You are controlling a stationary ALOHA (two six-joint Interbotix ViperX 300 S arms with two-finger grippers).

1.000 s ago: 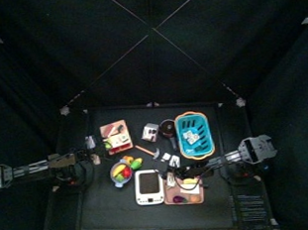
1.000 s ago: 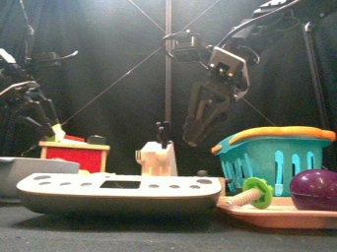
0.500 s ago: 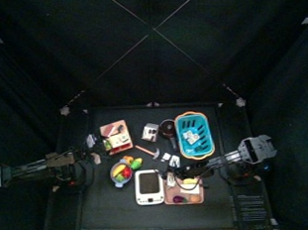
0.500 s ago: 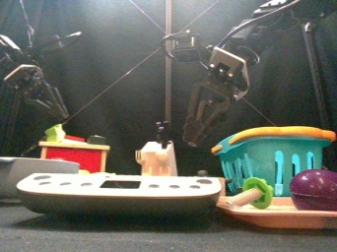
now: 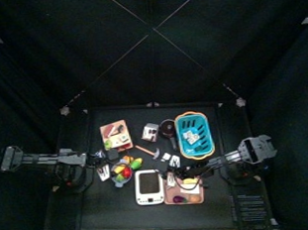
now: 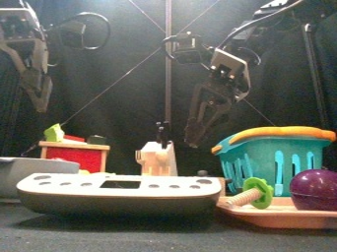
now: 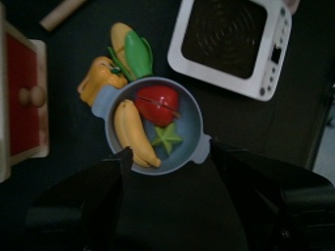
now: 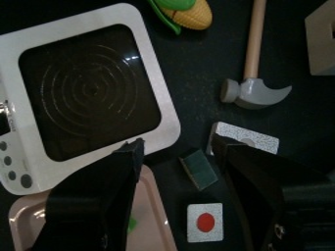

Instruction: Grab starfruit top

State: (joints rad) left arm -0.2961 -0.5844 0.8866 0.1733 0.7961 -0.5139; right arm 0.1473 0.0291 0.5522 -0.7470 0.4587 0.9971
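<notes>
The left gripper (image 7: 170,167) hangs spread wide above the grey bowl (image 7: 194,110) at the table's near left, where the starfruit (image 7: 167,138) lies beside a red fruit piece (image 7: 157,100). The approach looks to be in hand; next it probably needs to drop straight down and close on the starfruit's top

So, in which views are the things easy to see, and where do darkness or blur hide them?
Left wrist view: the starfruit in the grey bowl shows clearly, while the left gripper is dark and blurred. Top view: everything is tiny. Front view: the white device looms large, hiding the table behind it.
</notes>
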